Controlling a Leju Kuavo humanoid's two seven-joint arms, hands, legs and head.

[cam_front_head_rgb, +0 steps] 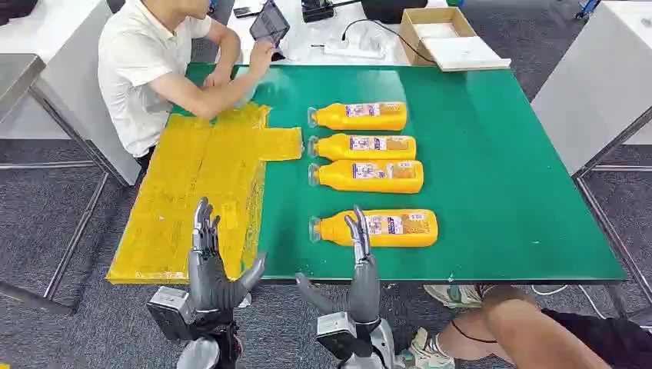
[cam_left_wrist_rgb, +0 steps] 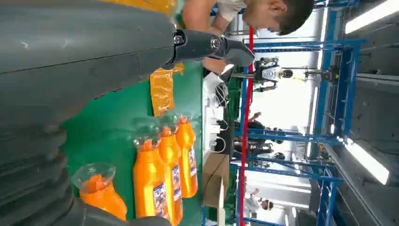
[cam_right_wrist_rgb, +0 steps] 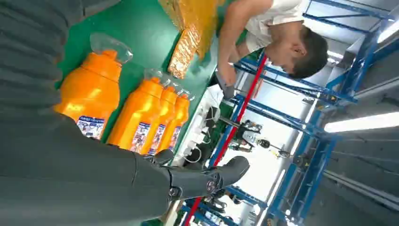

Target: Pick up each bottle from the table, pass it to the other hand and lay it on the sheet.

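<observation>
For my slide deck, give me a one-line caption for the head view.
Open left hand and right hand raised before four orange bottles lying on the green table beside the yellow sheet.

The right hand (cam_right_wrist_rgb: 94, 179) reaches in as a broad grey mass, its ribbed cover (cam_right_wrist_rgb: 28, 61) along one side and a dark finger (cam_right_wrist_rgb: 207, 178) stretched out past the table's far edge, holding nothing. Just beyond the hand, the nearest bottle (cam_right_wrist_rgb: 89, 94) lies on the green table (cam_right_wrist_rgb: 136, 28), orange with a clear cap and a printed label. Beside it, farther from the hand, three more bottles (cam_right_wrist_rgb: 155, 117) lie side by side, close together. Past them a yellow sheet (cam_right_wrist_rgb: 193, 28) covers part of the table. A person in a white shirt (cam_right_wrist_rgb: 277, 33) leans over the far end, one hand (cam_right_wrist_rgb: 228, 75) lowered.
</observation>
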